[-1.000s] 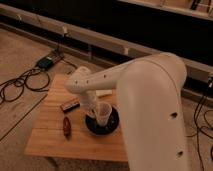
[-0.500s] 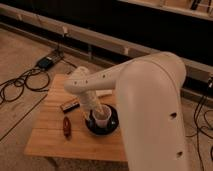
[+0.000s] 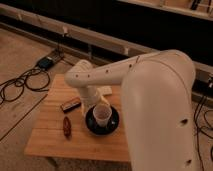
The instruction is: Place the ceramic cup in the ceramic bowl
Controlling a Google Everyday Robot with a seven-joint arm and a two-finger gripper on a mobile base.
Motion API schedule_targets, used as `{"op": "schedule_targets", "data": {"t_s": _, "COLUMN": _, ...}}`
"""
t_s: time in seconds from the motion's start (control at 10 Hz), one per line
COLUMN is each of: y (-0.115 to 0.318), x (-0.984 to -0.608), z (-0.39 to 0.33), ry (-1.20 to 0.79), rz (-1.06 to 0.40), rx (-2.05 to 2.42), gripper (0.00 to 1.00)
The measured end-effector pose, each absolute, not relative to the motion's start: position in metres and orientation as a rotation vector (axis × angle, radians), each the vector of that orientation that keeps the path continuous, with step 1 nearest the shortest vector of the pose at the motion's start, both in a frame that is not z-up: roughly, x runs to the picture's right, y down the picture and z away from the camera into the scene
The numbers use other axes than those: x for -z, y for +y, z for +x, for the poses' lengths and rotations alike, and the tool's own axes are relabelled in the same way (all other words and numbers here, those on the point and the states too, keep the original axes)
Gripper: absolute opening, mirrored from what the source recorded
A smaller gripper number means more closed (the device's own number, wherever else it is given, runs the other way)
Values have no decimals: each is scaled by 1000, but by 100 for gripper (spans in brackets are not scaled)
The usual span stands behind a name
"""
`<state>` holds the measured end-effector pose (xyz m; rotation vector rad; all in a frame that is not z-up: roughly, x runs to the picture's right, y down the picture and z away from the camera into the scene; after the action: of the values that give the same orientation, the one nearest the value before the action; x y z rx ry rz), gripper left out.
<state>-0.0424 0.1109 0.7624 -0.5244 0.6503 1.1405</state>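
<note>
On the light wooden table lies a small reddish-brown oblong object, then a dark flat rectangular bar. Further right, the gripper is at the small white glossy ceramic cup, which stands inside the round shallow black ceramic bowl.

1 cup | 1 bowl | 1 gripper above cup | 1 table
</note>
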Motion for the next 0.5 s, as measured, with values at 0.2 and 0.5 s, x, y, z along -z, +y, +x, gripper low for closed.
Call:
{"op": "schedule_targets", "data": {"t_s": 0.2, "y": 94, "x": -754, "z": -30, "ry": 647, "rz": -524, "rx": -1200, "gripper": 80}}
{"op": "schedule_targets", "data": {"t_s": 0.5, "y": 83, "x": -749, "z": -12, "ry": 639, "rz": -580, "rx": -1346, "gripper": 80}}
